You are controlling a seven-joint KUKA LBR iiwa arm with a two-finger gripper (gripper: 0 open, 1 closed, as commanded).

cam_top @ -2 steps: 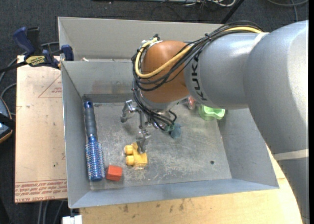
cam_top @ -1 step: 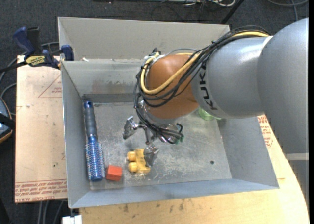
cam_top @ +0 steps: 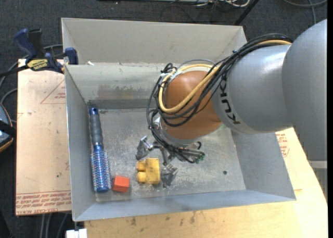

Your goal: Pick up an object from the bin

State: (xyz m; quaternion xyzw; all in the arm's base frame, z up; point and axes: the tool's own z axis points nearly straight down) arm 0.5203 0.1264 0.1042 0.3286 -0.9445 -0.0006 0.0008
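Gripper (cam_top: 155, 163) is hanging low in the bin (cam_top: 208, 203), near the front wall, with its fingers spread apart and not clamping anything. Yellow block (cam_top: 148, 172) is lying on the floor right under it, one finger up-left of it and the other by its right edge. So the pick is looking maybe halfway: lined up, but closing and lifting aren't done yet. Red cube (cam_top: 120, 183) and blue brush (cam_top: 99, 159) are lying off to the left.
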